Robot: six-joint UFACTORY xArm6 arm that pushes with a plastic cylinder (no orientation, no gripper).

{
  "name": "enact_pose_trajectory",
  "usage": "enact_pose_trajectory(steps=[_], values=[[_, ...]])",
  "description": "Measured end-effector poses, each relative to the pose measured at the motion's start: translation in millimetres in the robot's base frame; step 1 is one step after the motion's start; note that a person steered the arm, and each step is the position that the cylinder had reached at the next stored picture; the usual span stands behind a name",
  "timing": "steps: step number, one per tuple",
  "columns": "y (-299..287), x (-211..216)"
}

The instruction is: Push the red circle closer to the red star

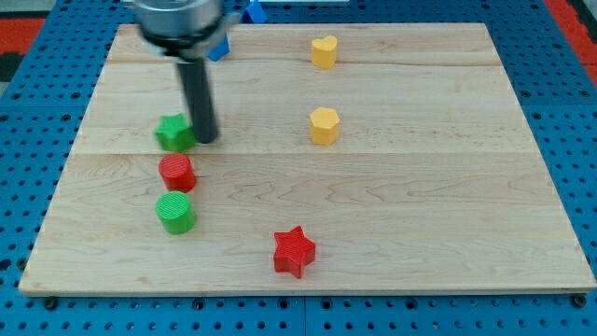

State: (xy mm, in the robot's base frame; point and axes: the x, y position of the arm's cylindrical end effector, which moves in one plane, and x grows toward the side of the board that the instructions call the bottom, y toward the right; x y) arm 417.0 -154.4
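Observation:
The red circle (176, 173) lies on the wooden board (420, 205) at the view's left. The red star (294, 250) lies near the view's bottom centre, well to the right of and below the circle. My tip (206, 140) rests on the board just above and to the right of the red circle, touching or nearly touching the right side of a green star (173, 132).
A green circle (175, 212) lies directly below the red circle. A yellow hexagon (324, 125) and a yellow heart (324, 50) lie at the upper centre. Two blue blocks (220, 45) (254, 11) sit near the board's top edge, partly hidden by the arm.

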Motion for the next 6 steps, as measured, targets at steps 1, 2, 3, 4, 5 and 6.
enact_pose_trajectory(steps=[1,2,3,4,5,6], values=[[-44,13],[-41,46],[29,81],[63,75],[65,49],[76,50]])
